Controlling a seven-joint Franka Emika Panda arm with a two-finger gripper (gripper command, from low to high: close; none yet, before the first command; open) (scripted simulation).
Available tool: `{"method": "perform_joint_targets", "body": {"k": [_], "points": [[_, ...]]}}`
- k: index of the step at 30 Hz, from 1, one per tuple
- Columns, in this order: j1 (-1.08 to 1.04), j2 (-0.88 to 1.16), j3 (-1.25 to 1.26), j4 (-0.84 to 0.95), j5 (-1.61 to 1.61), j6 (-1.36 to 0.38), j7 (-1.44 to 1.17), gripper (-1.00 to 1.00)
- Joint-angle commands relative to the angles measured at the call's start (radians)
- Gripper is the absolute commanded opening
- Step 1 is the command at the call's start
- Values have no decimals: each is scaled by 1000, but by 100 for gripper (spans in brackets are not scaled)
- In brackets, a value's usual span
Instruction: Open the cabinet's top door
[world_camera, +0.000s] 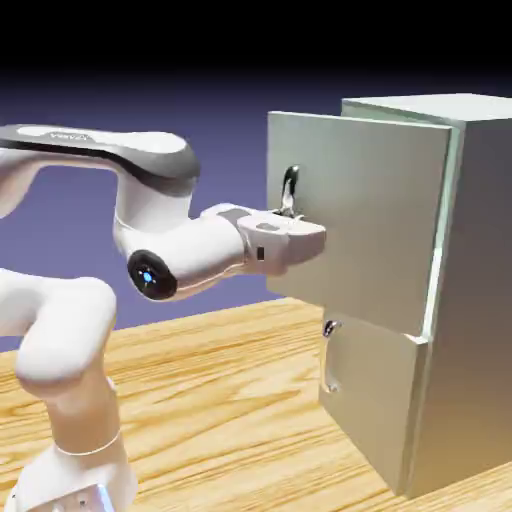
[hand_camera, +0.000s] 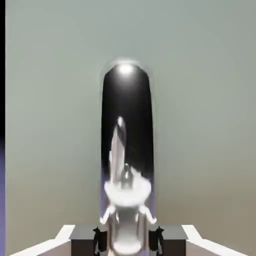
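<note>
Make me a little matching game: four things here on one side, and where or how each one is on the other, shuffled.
1. Top door
2. Tool
3. Lower door
4. Wooden surface

A. closed on the upper handle
B. beneath the cabinet
C. swung partly open
D. shut, below the larger door

Pairs: 1-C, 2-A, 3-D, 4-B

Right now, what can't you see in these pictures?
- Inside of the grey cabinet: exterior view, behind the top door, which stands ajar.
- Lower end of the top door's curved silver handle: exterior view, hidden by the end effector; hand view, cut off by the bottom edge.
- The robot's base: exterior view, cut off by the bottom edge.
</note>
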Motion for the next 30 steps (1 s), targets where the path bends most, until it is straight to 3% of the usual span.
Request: {"method": "perform_joint_targets", "body": {"k": [1, 13, 23, 30], "points": [[-5, 9, -35, 7, -42, -35, 3, -100], [81, 276, -470, 261, -484, -523, -39, -100], [385, 564, -832, 608, -663, -926, -136, -100], [637, 682, -1082, 788, -712, -1107, -192, -100]]}}
